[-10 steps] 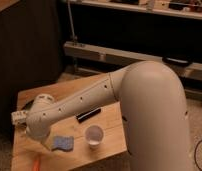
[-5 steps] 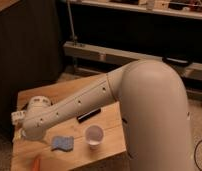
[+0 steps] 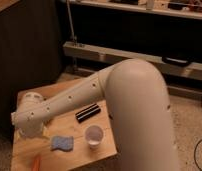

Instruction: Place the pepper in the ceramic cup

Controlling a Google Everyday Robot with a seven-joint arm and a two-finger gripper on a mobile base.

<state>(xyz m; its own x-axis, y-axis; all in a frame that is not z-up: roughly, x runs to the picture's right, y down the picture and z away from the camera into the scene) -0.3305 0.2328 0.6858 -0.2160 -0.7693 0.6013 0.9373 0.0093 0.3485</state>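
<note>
**Arm.** The white arm (image 3: 139, 110) fills the right half of the camera view. Its thick upper section rises from the lower right. From the elbow, the forearm slopes down and to the left across the wooden table (image 3: 106, 150). It ends over the table's left side.

**Gripper.** The gripper (image 3: 31, 131) hangs below the forearm's end, well above the left part of the table, behind and left of the blue sponge (image 3: 61, 143). I cannot tell whether it is released or clenched. It is apart from the pepper.

**Pepper.** The pepper (image 3: 36, 162) lies flat on the table near the front left corner, at the bottom edge of the view, in front of the gripper and left of the sponge. Its long axis runs roughly front to back, leaning slightly. Which end is the narrow one cannot be told.

**Cup.** The white cup (image 3: 94, 135) stands upright, mouth up, just right of the sponge and well apart from the pepper.

**Other.** A dark ribbed bar (image 3: 87, 112) lies aslant behind the cup, close under the forearm.
</note>
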